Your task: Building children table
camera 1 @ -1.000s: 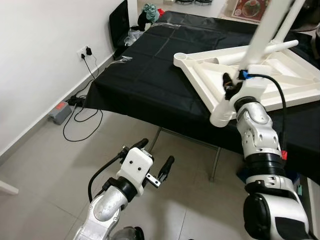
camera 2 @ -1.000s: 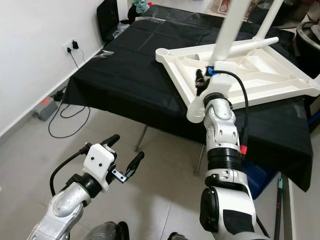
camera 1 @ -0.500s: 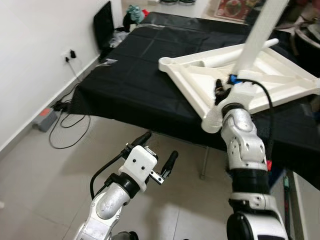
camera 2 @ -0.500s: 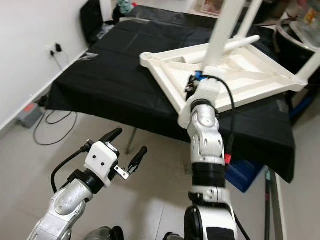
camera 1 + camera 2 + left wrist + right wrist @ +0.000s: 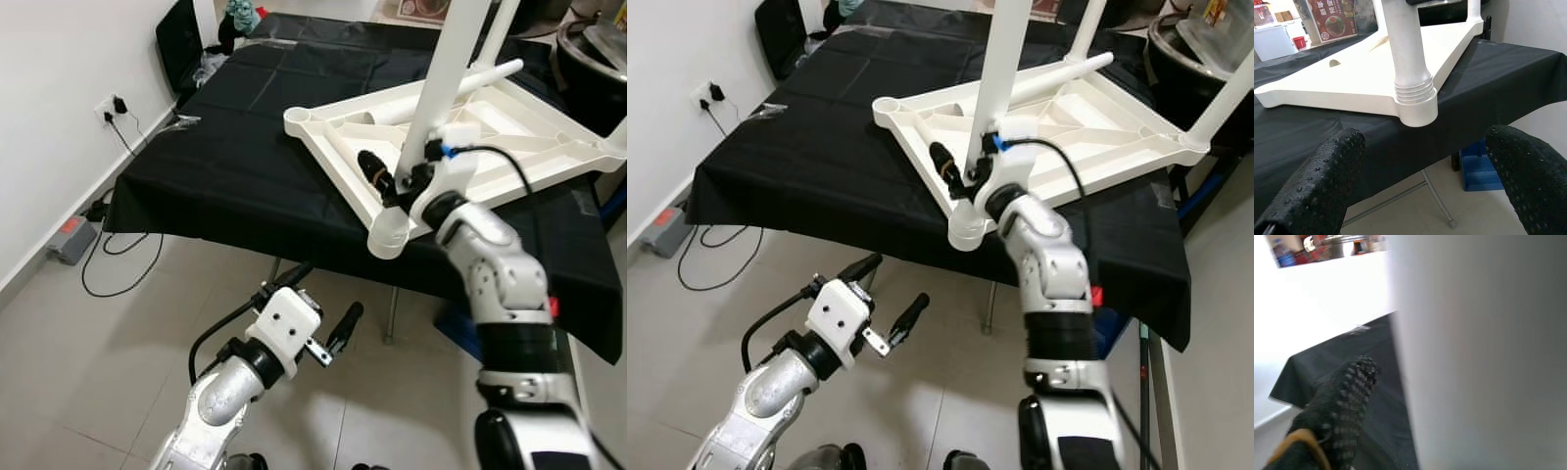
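On the black-draped work table (image 5: 235,147) I see the white children's table top (image 5: 509,127) lying upside down, corner over the edge. My right gripper (image 5: 387,176) is at a leg (image 5: 446,69) screwed in there; whether it grips I cannot tell. My left gripper (image 5: 318,304) hangs open above the floor. Left wrist view: fingers (image 5: 1317,181) spread, leg socket (image 5: 1415,105) between. Right wrist view: one finger (image 5: 1342,396) beside the blurred white leg.
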Controlling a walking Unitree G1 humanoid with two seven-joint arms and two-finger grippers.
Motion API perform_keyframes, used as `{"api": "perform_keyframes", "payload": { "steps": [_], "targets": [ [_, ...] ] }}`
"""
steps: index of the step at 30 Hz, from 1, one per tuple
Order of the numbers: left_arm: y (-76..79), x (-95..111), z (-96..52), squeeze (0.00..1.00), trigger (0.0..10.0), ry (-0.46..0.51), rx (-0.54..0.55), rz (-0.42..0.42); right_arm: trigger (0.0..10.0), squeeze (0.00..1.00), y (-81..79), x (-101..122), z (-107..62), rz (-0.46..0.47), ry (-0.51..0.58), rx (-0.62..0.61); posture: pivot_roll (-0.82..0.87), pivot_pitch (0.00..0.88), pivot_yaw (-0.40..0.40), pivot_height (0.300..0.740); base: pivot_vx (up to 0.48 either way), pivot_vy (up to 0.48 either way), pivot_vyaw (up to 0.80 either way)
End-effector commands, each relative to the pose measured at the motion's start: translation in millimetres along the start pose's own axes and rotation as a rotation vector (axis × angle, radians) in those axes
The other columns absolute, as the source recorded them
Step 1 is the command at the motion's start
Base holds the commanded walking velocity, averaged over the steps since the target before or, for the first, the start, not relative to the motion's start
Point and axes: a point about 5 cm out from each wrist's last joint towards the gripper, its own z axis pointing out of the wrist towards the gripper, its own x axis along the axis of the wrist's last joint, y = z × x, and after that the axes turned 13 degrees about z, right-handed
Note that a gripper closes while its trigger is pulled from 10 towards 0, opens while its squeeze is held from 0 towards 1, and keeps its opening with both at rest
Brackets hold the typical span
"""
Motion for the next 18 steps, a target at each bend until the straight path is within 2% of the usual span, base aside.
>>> {"api": "perform_keyframes", "payload": {
  "steps": [1,3,4,6,8,9,17,18],
  "targets": [
    [4.4,-3.8,-1.5,0.0,10.0,-0.011,-0.014,-0.018,10.0,0.0,-2.4,-4.4,2.1,-0.02,-0.031,0.042,0.15,0.152,-0.022,0.74,0.0,0.0,0.0],
    [5.2,-4.1,-1.6,0.0,10.0,-0.01,-0.016,-0.02,10.0,0.0,3.5,3.7,3.7,-0.015,-0.053,0.139,0.15,0.145,-0.022,0.74,0.0,0.0,0.0],
    [5.2,-4.1,-1.6,0.0,10.0,-0.01,-0.016,-0.02,10.0,0.0,3.5,3.7,3.7,-0.015,-0.053,0.139,0.15,0.145,-0.022,0.74,0.0,0.0,0.0],
    [5.1,-4.3,-1.2,0.0,10.0,-0.008,-0.018,-0.02,10.0,0.0,5.6,13.0,3.9,0.024,-0.07,0.272,0.15,0.148,-0.019,0.74,0.0,0.0,0.0],
    [5.0,-4.3,-1.0,0.0,10.0,-0.007,-0.018,-0.02,10.0,0.0,5.6,15.7,3.4,0.042,-0.076,0.321,0.15,0.148,-0.019,0.74,0.0,0.0,0.0],
    [4.4,-3.9,-0.7,0.0,10.0,-0.005,-0.017,-0.021,10.0,0.0,7.4,18.4,3.9,0.053,-0.114,0.392,0.15,0.154,-0.016,0.74,0.0,0.0,0.0],
    [5.6,-3.0,-2.8,0.0,10.0,-0.008,-0.013,-0.022,10.0,0.0,13.1,22.8,15.4,-0.012,-0.127,0.408,0.16,0.16,-0.024,0.74,0.0,0.0,0.0],
    [6.2,-3.4,-3.4,0.0,10.0,-0.011,-0.011,-0.023,0.0,0.0,13.4,22.4,20.0,-0.001,-0.125,0.414,0.16,0.162,-0.028,0.74,0.0,0.0,0.0]
  ]
}}
